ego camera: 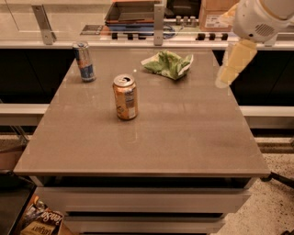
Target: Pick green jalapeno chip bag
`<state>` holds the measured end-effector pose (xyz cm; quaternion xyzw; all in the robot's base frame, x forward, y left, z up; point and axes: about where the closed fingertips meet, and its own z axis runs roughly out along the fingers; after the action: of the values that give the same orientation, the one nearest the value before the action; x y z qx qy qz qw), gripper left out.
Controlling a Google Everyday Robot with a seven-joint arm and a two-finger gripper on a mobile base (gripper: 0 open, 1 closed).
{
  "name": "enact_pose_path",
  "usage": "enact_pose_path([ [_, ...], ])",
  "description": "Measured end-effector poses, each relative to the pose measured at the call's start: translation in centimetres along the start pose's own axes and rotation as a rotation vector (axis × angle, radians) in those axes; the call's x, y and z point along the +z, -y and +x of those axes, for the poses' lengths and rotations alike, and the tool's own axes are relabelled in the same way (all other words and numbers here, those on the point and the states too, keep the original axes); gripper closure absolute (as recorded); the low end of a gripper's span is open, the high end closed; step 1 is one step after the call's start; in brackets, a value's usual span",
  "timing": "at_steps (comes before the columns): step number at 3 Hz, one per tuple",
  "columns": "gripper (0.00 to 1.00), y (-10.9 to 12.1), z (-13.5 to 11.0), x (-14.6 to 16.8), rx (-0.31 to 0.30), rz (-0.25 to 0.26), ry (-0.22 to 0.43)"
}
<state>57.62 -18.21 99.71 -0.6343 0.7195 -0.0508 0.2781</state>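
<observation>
The green jalapeno chip bag (pixel 168 64) lies crumpled and flat on the far part of the brown table (pixel 183 137), right of centre. My gripper (pixel 228 72) hangs from a white wrist at the upper right. It is above the table's right edge, to the right of the bag and apart from it. It holds nothing that I can see.
An orange can (pixel 125 97) stands upright near the table's middle. A blue-silver slim can (pixel 84 61) stands at the far left. A counter with a tray (pixel 133 11) and a cardboard box (pixel 216 13) runs behind the table. A snack bag (pixel 39 220) lies on the floor at the lower left.
</observation>
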Motion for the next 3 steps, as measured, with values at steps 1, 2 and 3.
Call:
enact_pose_path([
  [1, 0.00, 2.2, -1.7, 2.8, 0.032, 0.022, 0.115],
  [2, 0.00, 4.1, -3.9, 5.8, 0.045, 0.021, 0.201],
  [3, 0.00, 5.4, -5.9, 8.5, 0.054, 0.046, 0.240],
])
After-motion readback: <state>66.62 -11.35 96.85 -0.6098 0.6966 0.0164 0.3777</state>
